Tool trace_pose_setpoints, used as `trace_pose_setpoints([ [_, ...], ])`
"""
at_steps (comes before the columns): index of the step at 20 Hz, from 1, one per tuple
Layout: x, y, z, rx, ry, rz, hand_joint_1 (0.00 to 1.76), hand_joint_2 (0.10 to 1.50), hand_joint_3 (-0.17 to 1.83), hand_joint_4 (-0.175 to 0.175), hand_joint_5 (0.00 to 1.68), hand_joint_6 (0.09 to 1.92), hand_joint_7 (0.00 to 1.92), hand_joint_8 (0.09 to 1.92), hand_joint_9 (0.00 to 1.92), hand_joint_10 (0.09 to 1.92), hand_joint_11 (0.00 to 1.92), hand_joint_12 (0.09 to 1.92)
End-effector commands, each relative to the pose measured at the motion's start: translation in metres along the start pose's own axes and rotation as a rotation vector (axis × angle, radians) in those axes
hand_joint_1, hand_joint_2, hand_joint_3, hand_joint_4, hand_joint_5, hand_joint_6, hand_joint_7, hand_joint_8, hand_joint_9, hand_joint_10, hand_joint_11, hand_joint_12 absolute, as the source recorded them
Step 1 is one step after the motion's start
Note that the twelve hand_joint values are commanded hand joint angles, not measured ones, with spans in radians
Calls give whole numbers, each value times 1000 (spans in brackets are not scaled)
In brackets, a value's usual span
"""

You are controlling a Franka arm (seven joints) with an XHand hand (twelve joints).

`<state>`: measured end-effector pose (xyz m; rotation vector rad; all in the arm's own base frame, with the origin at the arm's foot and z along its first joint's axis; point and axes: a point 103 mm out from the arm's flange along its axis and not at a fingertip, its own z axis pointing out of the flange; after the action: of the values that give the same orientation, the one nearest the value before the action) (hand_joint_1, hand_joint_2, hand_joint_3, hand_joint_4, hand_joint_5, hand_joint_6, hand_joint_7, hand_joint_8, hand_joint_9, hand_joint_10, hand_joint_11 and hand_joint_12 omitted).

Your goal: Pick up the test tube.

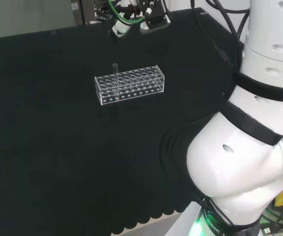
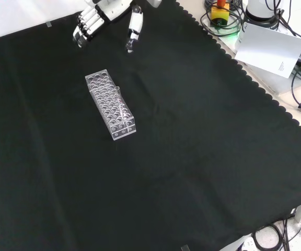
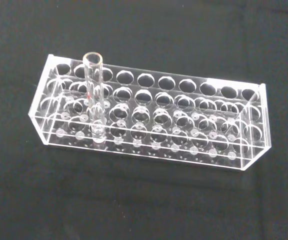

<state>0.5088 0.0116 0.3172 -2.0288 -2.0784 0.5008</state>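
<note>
A clear test tube [image 1: 115, 77] stands upright in a clear plastic rack [image 1: 136, 86] with many holes, near the rack's left end in the head view. In the front view the test tube [image 2: 120, 106] sits toward the near end of the rack [image 2: 104, 91]. The wrist view looks down on the test tube [image 3: 93, 90] in the rack [image 3: 184, 125], which holds nothing else. The black and white hand [image 2: 90, 20] hangs above the cloth beyond the rack's far end, apart from it. Its fingers are relaxed and spread from the thumb [image 2: 134, 29], holding nothing. In the head view the hand [image 1: 131, 19] is at the far edge.
The arm's white links [image 1: 249, 147] stand at the right of the head view. Off the cloth's scalloped edge [image 2: 255, 89] in the front view lie a white sheet [image 2: 268, 46], cables and a red and yellow button [image 2: 219, 10].
</note>
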Motion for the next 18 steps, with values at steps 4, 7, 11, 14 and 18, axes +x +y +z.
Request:
trace_pose_setpoints([
  [4, 3, 18, 19, 11, -6, -1, 665, 946, 41, -71, 266, 87, 87, 728, 0, 551, 0, 1133],
  [7, 6, 24, 25, 26, -21, -7, 757, 928, 37, -79, 315, 87, 110, 772, 0, 631, 0, 1189],
  [11, 10, 31, 33, 44, -29, -15, 790, 922, 38, -82, 335, 87, 113, 784, 0, 659, 0, 1208],
  [14, 13, 38, 38, 56, -34, -21, 795, 921, 39, -77, 341, 87, 108, 785, 0, 664, 0, 1213],
  [18, 18, 44, 44, 72, -37, -36, 796, 919, 43, -73, 348, 87, 108, 796, 0, 690, 0, 1228],
])
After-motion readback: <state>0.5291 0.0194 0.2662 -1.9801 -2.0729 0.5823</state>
